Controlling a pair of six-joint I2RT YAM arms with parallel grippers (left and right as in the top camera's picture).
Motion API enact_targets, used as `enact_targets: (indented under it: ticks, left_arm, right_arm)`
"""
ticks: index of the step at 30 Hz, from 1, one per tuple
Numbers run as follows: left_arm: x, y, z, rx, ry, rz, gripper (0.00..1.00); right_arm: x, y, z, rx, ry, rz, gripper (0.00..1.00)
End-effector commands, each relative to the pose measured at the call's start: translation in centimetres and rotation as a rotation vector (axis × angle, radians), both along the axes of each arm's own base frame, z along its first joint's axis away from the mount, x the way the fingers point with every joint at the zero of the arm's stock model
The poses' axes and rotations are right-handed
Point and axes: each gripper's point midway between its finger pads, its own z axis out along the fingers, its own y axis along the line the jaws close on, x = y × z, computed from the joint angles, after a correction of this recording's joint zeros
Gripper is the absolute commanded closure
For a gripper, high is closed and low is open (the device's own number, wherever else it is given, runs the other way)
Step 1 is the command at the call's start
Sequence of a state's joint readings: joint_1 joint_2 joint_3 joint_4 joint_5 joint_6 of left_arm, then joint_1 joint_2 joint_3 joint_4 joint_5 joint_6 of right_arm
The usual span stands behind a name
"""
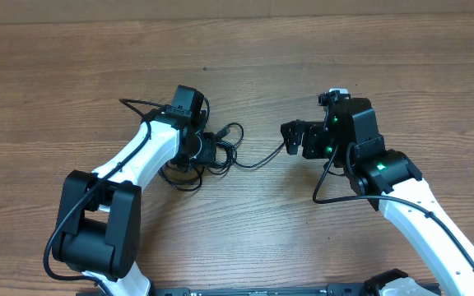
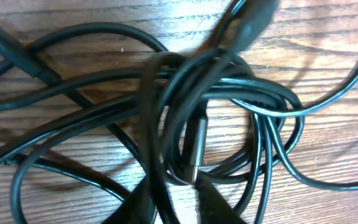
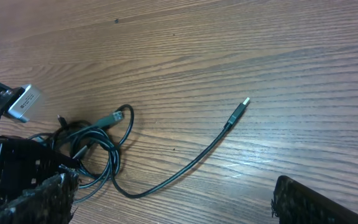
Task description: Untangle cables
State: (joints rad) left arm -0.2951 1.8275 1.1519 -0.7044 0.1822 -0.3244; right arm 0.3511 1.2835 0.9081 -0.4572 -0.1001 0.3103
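Observation:
A tangle of black cables (image 1: 220,154) lies on the wooden table left of centre. My left gripper (image 1: 206,148) is down in the tangle. In the left wrist view its fingertips (image 2: 178,205) sit close together around one strand, next to a metal plug (image 2: 194,149) inside the loops (image 2: 229,87). One strand (image 1: 262,160) runs out to the right and ends in a USB plug (image 3: 240,109). My right gripper (image 1: 291,136) is open and empty just past that free end. In the right wrist view its fingers (image 3: 173,202) straddle the strand (image 3: 185,167) from above. The tangle (image 3: 95,146) is at the left.
The left arm's wrist with its white-labelled camera (image 3: 22,102) sits at the left of the right wrist view, on the tangle. Bare wooden table (image 1: 344,57) lies all round. The table's far edge (image 1: 220,18) runs along the top.

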Motion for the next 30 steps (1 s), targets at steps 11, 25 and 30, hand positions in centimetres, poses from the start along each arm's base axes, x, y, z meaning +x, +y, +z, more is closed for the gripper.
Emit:
enact_targets:
  ticks: [11,25,30]
  left_arm:
    - [1.08,-0.34,0.10,-0.009,-0.031,0.005,0.54]
    - [1.02,-0.31,-0.06,-0.007,-0.027,0.005,0.61]
    - [0.80,-0.24,-0.26,-0.006,-0.020,0.011,0.61]
  right_arm:
    - [0.09,-0.09,0.81,0.008,-0.013,0.001,0.00]
    - [0.09,-0.09,0.81,0.008,-0.013,0.001,0.00]
    - [0.03,0.03,0.82,0.013,-0.012,0.007,0.00]
